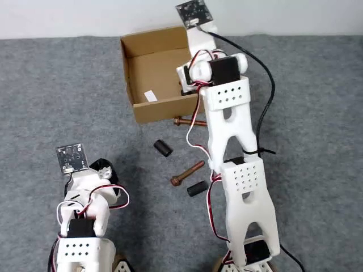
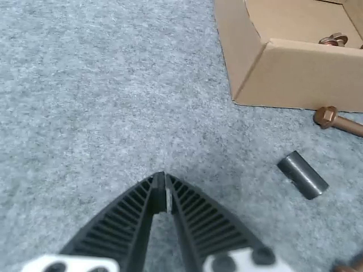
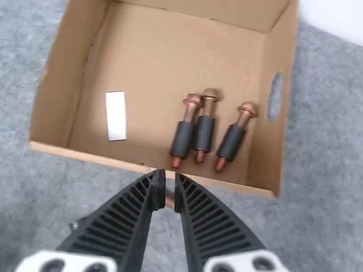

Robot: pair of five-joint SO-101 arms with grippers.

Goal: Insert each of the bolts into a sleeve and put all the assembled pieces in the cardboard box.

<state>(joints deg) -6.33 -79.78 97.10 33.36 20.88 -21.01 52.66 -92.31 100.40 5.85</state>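
The cardboard box [image 1: 164, 107] stands at the back of the grey carpet. Three bolts in black sleeves [image 3: 204, 127] lie side by side on its floor. My right gripper [image 3: 169, 178] hovers over the box's front wall, all but shut, with nothing in it. One bare copper bolt [image 1: 182, 120] lies against the box front, partly under the right arm [image 1: 227, 96]. A second bolt [image 1: 188, 172] lies mid-carpet between two loose black sleeves [image 1: 163, 148] [image 1: 197, 188]. My left gripper [image 2: 164, 190] is shut and empty, low over the carpet at the near left, well short of the nearer sleeve [image 2: 302, 174].
A white label [image 3: 116, 115] is stuck to the box floor. Open carpet lies to the left of the box and between the two arms. The left arm's base [image 1: 82, 249] sits at the front left edge.
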